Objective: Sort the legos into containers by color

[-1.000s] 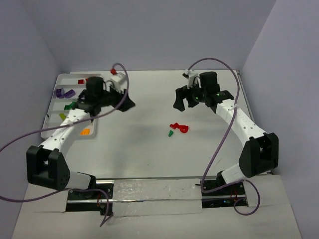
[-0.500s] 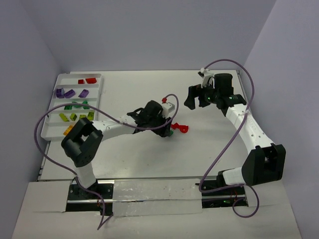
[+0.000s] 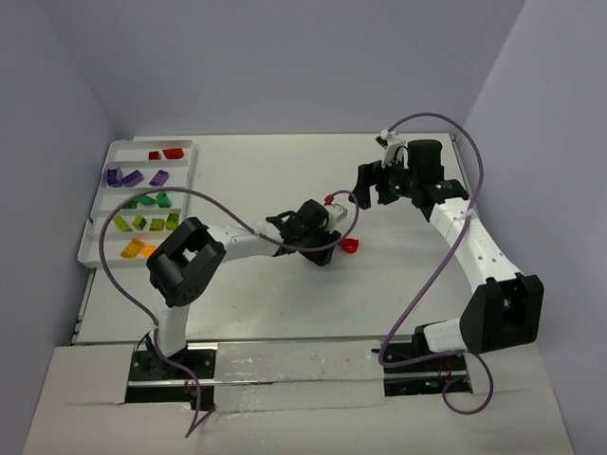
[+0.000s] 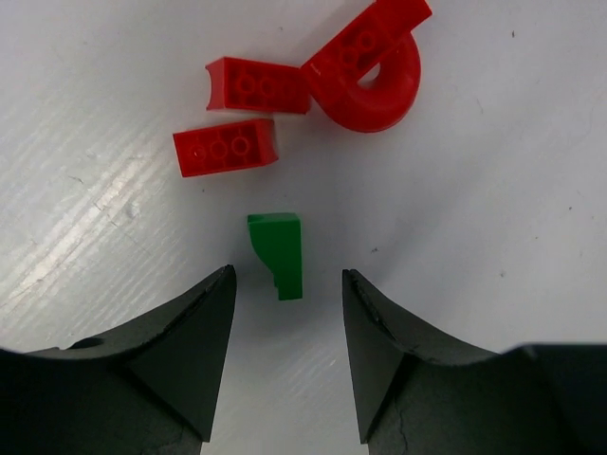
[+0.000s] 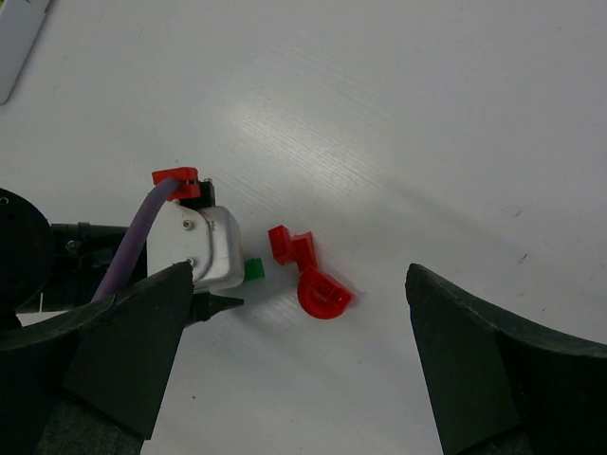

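Observation:
A small dark green lego [image 4: 277, 251] lies on the white table just ahead of my left gripper [image 4: 287, 274], which is open, its black tips on either side of the brick's near end and not touching it. Beyond it lie two small red legos [image 4: 228, 150] and a red arch piece [image 4: 375, 71]. From above, the left gripper [image 3: 322, 252] covers the green lego next to the red arch [image 3: 348, 245]. My right gripper [image 3: 366, 188] hangs open above the table, looking down on the red legos [image 5: 290, 244] and the green lego [image 5: 253, 269]. The containers [image 3: 102, 163] at far left hold sorted legos.
In the tray, red [image 3: 163, 153], purple [image 3: 131, 176], green [image 3: 150, 200], lime [image 3: 142, 223] and orange [image 3: 137, 249] bricks lie in separate rows. Purple cables loop over both arms. Grey walls close in the table on three sides.
My left arm swung from over the tray to the table's middle and came down by the green lego. The right arm drew back to the right, then held still.

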`<state>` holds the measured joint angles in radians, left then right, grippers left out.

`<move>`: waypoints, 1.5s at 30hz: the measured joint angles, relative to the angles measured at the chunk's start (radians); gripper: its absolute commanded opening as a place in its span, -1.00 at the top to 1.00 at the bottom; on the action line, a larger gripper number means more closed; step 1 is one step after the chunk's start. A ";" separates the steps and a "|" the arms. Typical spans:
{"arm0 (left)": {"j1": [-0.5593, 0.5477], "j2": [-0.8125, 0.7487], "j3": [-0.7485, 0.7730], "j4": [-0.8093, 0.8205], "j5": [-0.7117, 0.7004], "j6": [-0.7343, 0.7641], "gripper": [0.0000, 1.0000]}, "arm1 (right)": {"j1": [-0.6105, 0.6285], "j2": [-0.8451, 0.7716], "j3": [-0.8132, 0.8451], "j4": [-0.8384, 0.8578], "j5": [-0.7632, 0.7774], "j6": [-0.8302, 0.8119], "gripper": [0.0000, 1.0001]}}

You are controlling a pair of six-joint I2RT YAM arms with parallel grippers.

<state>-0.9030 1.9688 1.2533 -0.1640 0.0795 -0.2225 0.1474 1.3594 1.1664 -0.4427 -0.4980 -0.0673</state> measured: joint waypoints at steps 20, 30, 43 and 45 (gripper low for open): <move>-0.006 0.060 0.074 -0.008 -0.090 0.056 0.80 | -0.006 0.001 0.000 0.000 -0.002 0.000 -1.00; 0.204 -0.140 -0.024 -0.186 0.102 0.081 1.00 | -0.006 0.007 0.000 -0.001 -0.020 -0.001 -1.00; 1.026 -0.351 0.088 -0.351 0.368 0.265 1.00 | 0.003 0.060 0.014 -0.014 -0.036 -0.007 -1.00; 1.089 -0.309 0.120 -0.357 0.374 0.285 1.00 | 0.007 0.065 0.019 -0.014 -0.041 -0.008 -1.00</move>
<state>0.1859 1.6594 1.3735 -0.5211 0.4532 0.0629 0.1541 1.4247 1.1851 -0.4572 -0.5389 -0.0753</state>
